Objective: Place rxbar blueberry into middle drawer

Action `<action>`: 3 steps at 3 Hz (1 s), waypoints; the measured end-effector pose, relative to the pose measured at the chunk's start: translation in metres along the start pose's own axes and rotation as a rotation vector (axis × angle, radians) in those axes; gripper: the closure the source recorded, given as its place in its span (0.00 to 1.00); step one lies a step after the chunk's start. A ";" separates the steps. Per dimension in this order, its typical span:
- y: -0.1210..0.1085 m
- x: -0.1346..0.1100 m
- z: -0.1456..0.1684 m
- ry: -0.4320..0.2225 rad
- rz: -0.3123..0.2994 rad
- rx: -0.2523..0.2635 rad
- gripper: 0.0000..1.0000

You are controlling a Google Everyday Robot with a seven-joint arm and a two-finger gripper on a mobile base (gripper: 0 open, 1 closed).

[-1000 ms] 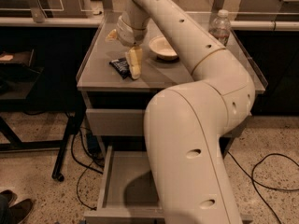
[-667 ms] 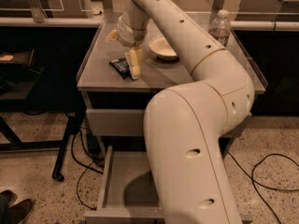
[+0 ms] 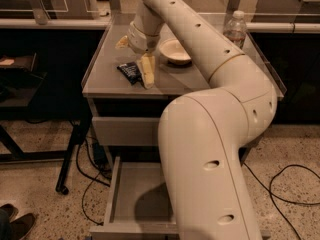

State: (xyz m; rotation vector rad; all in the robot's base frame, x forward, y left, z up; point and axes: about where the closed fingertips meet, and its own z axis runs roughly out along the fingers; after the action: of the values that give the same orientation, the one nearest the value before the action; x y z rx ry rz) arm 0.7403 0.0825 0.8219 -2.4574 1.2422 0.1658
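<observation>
Camera view: hand (image 3: 144, 74) beside rxbar blueberry (image 3: 129, 72)

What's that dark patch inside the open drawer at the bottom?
Camera view: likely the arm's shadow on the middle drawer floor, lit from overhead; the cabinet top is brighter, where the gripper hangs right beside the rxbar blueberry.

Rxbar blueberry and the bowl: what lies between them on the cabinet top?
In the camera view, the gripper stands between the rxbar blueberry and the bowl, close beside the bar.
</observation>
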 end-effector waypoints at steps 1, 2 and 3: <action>0.000 0.000 0.000 0.000 0.000 0.000 0.25; 0.000 0.000 0.000 0.000 0.000 0.000 0.50; 0.000 0.000 0.000 0.000 0.000 0.000 0.80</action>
State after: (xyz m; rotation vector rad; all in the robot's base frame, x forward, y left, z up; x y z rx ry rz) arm 0.7404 0.0825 0.8219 -2.4573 1.2422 0.1658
